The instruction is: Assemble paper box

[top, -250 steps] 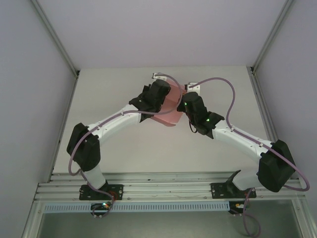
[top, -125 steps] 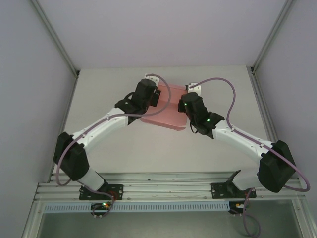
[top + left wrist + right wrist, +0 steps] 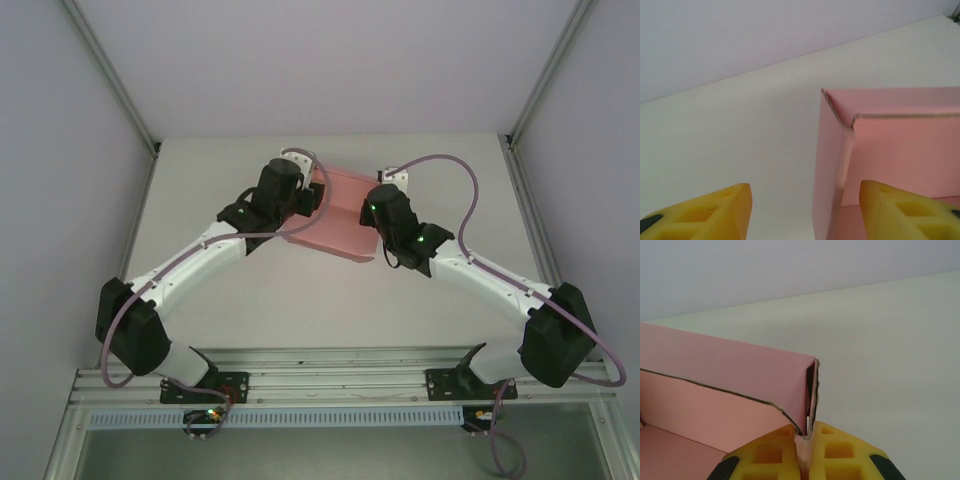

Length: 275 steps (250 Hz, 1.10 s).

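The right gripper (image 3: 804, 437) is pressed together on a thin upright wall of the paper box (image 3: 725, 375). Its yellow fingers (image 3: 840, 450) squeeze the pink card from both sides right at a corner, and the wall's edge rises straight up out of the pinch. To the left of that grip the box's long side runs away, with an inner panel and a strip of pink floor below it. To the right and beyond lies the bare white table (image 3: 890, 340). The left gripper (image 3: 805, 192) stands with its fingers (image 3: 725, 205) apart and nothing clamped. Another corner of the box (image 3: 900, 150) stands just ahead of it, between the fingers but nearer the right-hand one – whether it touches that finger I cannot tell. From above, the left gripper (image 3: 310, 195) sits at the box's left end and the right gripper (image 3: 376, 203) at its right end, so the half-folded pink box (image 3: 340, 215) lies between them – an open tray held up above the table (image 3: 200, 200).
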Tool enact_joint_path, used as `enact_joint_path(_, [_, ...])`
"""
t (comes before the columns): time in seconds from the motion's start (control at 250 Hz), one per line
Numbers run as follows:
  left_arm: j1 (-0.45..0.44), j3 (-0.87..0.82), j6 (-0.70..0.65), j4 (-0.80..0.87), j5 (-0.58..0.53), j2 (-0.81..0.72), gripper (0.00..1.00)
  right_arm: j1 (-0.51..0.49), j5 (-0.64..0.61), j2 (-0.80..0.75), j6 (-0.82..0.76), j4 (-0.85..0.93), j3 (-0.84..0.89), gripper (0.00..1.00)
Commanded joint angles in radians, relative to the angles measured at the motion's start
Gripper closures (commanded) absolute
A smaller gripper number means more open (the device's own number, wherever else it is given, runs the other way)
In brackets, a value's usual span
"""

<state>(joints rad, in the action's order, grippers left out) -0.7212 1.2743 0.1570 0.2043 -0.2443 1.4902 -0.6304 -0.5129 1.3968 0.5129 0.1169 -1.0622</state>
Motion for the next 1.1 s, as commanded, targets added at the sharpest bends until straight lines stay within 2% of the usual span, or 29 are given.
enact_joint_path(0.0, [0.009, -0.004, 0.023, 0.023, 0.039, -0.001, 0.35, 0.011, 0.011, 0.045, 0.095, 0.115, -0.063, 1.00])
enact_joint_path(0.08, [0.013, 0.001, 0.029, 0.046, 0.038, 0.001, 0.28, 0.022, 0.038, 0.075, 0.172, 0.205, -0.093, 0.97])
enact_joint_path(0.116, [0.015, 0.002, 0.029, 0.054, 0.037, 0.000, 0.17, 0.033, 0.067, 0.095, 0.219, 0.267, -0.115, 0.95])
enact_joint_path(0.136, [0.016, 0.000, 0.031, 0.055, 0.034, -0.003, 0.03, 0.041, 0.089, 0.107, 0.245, 0.306, -0.127, 0.94])
enact_joint_path(0.152, [0.016, -0.002, 0.032, 0.056, 0.033, -0.005, 0.00, 0.045, 0.103, 0.115, 0.261, 0.329, -0.136, 0.94])
enact_joint_path(0.184, [0.020, -0.006, 0.034, 0.055, 0.032, -0.011, 0.00, 0.053, 0.135, 0.136, 0.314, 0.389, -0.153, 0.94])
enact_joint_path(0.232, [0.025, -0.011, 0.039, 0.055, 0.033, -0.018, 0.00, 0.057, 0.167, 0.156, 0.379, 0.438, -0.151, 1.00])
enact_joint_path(0.355, [0.036, -0.010, 0.044, 0.068, 0.026, -0.025, 0.00, 0.044, 0.236, 0.154, 0.527, 0.367, -0.037, 1.00])
enact_joint_path(0.439, [0.040, -0.001, 0.043, 0.080, 0.017, -0.024, 0.00, 0.030, 0.243, 0.131, 0.690, 0.330, 0.028, 1.00])
enact_joint_path(0.499, [0.042, 0.001, 0.043, 0.083, 0.014, -0.026, 0.00, -0.003, 0.204, 0.122, 0.775, 0.315, 0.057, 1.00])
enact_joint_path(0.575, [0.046, -0.001, 0.043, 0.074, 0.020, -0.032, 0.00, -0.050, 0.132, 0.147, 0.900, 0.384, 0.042, 1.00])
enact_joint_path(0.667, [0.048, -0.003, 0.039, 0.072, 0.019, -0.042, 0.00, -0.081, 0.108, 0.184, 1.031, 0.436, 0.026, 1.00])
enact_joint_path(0.811, [0.054, -0.016, 0.033, 0.080, 0.015, -0.060, 0.00, -0.108, 0.101, 0.230, 1.136, 0.428, 0.032, 1.00])
enact_joint_path(0.875, [0.058, -0.026, 0.035, 0.082, 0.007, -0.067, 0.00, -0.119, 0.097, 0.244, 1.183, 0.434, 0.037, 0.95])
enact_joint_path(0.931, [0.064, -0.037, 0.040, 0.079, 0.007, -0.072, 0.00, -0.124, 0.097, 0.256, 1.188, 0.425, 0.041, 0.90])
enact_joint_path(1.006, [0.072, -0.047, 0.046, 0.075, 0.015, -0.076, 0.00, -0.126, 0.099, 0.265, 1.172, 0.420, 0.038, 0.90])
enact_joint_path(1.046, [0.078, -0.050, 0.047, 0.073, 0.020, -0.079, 0.00, -0.126, 0.103, 0.268, 1.171, 0.423, 0.036, 0.87])
enact_joint_path(1.094, [0.082, -0.051, 0.050, 0.075, 0.030, -0.079, 0.00, -0.127, 0.098, 0.267, 1.165, 0.426, 0.038, 0.77])
